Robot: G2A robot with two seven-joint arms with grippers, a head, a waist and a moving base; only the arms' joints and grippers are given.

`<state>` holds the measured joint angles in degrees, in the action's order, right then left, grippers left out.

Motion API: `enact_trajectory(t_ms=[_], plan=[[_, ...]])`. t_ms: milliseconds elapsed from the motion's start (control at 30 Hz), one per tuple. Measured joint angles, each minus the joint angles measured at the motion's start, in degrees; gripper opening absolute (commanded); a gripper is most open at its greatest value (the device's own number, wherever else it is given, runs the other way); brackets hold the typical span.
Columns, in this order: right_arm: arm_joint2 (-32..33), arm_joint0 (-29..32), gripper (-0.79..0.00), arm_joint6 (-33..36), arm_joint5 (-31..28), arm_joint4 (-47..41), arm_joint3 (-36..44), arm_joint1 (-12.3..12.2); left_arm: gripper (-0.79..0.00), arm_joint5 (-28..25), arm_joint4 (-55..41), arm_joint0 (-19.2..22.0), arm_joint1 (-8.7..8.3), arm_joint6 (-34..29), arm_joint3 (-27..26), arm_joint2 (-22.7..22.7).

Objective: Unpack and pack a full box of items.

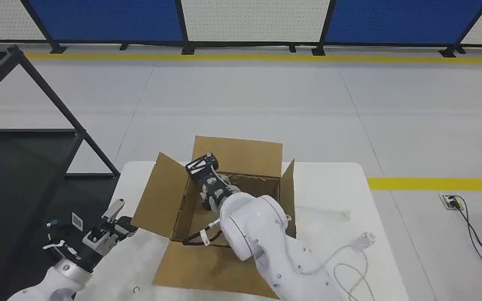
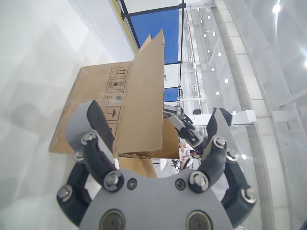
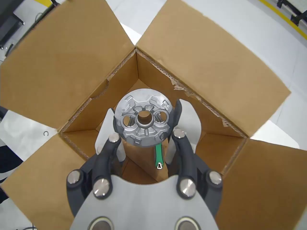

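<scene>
Right wrist view: I see the right gripper (image 3: 145, 114) pinching a disc (image 3: 143, 120) by its rim, one finger on each side, over the open mouth of the box (image 3: 206, 56). The disc is round, so it has no long axis. Its flat face looks back at the wrist camera, and its centre bore runs down into the box. It is matt grey cast metal with a raised hub, two smaller holes flanking the bore and stepped notches round the edge. Below it, inside the box, is a slim green piece (image 3: 158, 153) with a metal tip. I cannot tell whether it lies on the floor or leans on a wall.

The box is brown corrugated cardboard. All four flaps are folded outward, and the paper is torn along one inner edge.

Top view adds the setting. The box stands mid-way across a white table (image 1: 331, 188), and the right arm reaches down into it from the robot's side. A white cable (image 1: 350, 259) lies on the table to the right of the box.

Left wrist view adds the box's outer wall, which carries a column of printed handling symbols. The left gripper (image 2: 159, 120) is spread wide and holds nothing. It sits near the box's left flap, toward the table's left edge.
</scene>
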<state>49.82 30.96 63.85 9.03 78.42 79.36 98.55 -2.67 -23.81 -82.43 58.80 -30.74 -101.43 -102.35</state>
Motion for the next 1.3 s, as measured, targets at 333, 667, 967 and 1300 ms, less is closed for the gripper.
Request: enact_trajectory(t_ms=[333,667,967,1300], plan=[[-3.6,-4.1,-0.785,-1.4,0.1,-5.1,-15.6,2.5,0.0,0.3,-0.4,0.0,0.05,-0.5,-0.1,0.4],[-3.5,-3.4,-0.785,-2.7,0.2,-5.1,-17.0,2.5,0.0,0.3,-0.4,0.0,0.05,-0.5,-0.1,0.4],[-5.4,-8.1,-0.785,-9.4,-4.1,-10.4,-31.6,5.3,0.0,0.3,-0.4,0.0,0.05,-0.5,-0.1,0.4],[-6.9,-12.6,-0.4,-13.0,-3.5,-13.5,-43.0,8.5,0.0,0.3,-0.4,0.0,0.05,-0.5,-0.1,0.4]])
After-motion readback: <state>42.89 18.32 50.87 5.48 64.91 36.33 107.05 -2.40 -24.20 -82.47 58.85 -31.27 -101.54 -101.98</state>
